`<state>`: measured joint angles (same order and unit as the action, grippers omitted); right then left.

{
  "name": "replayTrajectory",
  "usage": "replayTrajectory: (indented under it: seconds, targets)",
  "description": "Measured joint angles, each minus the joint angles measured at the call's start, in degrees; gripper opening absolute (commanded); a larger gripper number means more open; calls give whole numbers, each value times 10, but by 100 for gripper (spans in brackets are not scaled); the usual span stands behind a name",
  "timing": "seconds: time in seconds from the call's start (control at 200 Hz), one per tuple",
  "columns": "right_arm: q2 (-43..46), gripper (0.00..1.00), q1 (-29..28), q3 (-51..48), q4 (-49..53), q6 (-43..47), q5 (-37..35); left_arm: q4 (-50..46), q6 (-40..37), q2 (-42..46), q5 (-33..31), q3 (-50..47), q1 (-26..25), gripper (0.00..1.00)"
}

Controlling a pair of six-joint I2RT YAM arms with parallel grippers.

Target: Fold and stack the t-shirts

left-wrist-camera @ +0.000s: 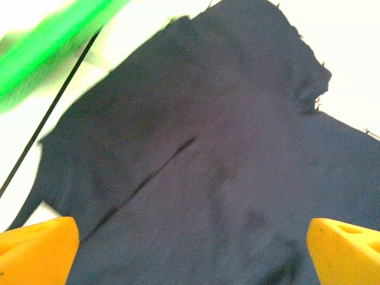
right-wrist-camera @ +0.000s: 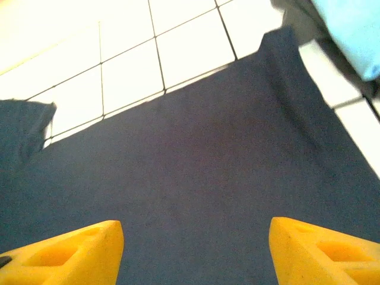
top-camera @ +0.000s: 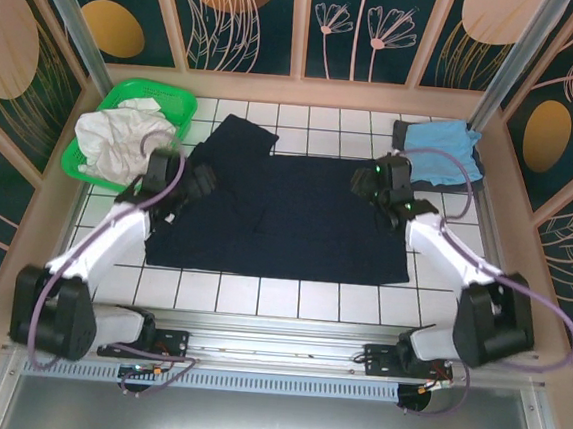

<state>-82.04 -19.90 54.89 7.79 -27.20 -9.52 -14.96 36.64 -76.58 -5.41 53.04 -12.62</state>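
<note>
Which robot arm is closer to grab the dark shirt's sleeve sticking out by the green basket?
Left. The left pincer hangs open over the navy shirt right beside that sleeve; the right pincer is across the shirt, by the light blue shirt.

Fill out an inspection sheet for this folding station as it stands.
Surface: white tiled table, black grid lines.
Job's things: navy t-shirt spread flat at centre, one sleeve sticking out at the far left; light blue t-shirt lying on a dark grey t-shirt at the far right corner.
Clutter: green basket at far left, holding white cloth.
Grippers: left gripper and right gripper both open over the navy t-shirt, fingers holding nothing.
Cables: left lilac cable and right lilac cable loop beside the wrists.
Surroundings: dark floral wall panels on three sides.
</note>
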Motion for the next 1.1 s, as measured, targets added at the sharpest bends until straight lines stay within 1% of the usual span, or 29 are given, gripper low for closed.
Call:
replayTrajectory:
  seconds: [0.075,0.13,0.175,0.245,0.4,0.455,0.48,0.545,0.595,0.701,0.786,0.871,0.886,0.956,1.006,1.061,1.101]
  targets:
    - [-83,64,24,59,-2,32,7,1,-22,-106,-12,119,0,94]
    - [-134,63,37,99,0,49,4,0,-37,-177,-23,196,0,90]
    - [-179,63,48,137,5,63,4,-9,-47,-247,-35,267,0,90]
    - [-242,63,63,194,15,81,1,-21,-63,-348,-48,373,0,86]
    - [-327,61,90,274,36,103,-14,-79,-89,-565,-56,615,0,78]
    - [-348,61,97,293,46,107,-22,-98,-94,-638,-56,699,0,80]
    - [-355,61,99,299,50,108,-26,-103,-95,-662,-56,726,0,82]
    - [-371,61,104,312,57,111,-35,-118,-96,-720,-57,790,0,82]
    - [-379,61,104,316,60,115,-42,-121,-94,-748,-58,817,0,83]
    - [-388,61,105,316,63,119,-46,-113,-90,-770,-80,821,-1,88]
    - [-397,61,106,319,63,119,-45,-103,-80,-772,-86,825,0,87]
    - [-409,61,110,328,62,119,-41,-101,-73,-782,-87,836,2,84]
    - [-412,60,111,330,62,119,-41,-100,-73,-783,-87,837,3,82]
    - [-424,59,114,341,62,119,-42,-95,-67,-784,-81,839,6,63]
    - [-432,58,117,349,62,119,-42,-92,-63,-784,-73,839,8,55]
    - [-442,56,118,358,62,119,-42,-89,-64,-786,-66,839,11,43]
    - [-448,54,120,364,62,119,-44,-87,-63,-787,-62,839,14,37]
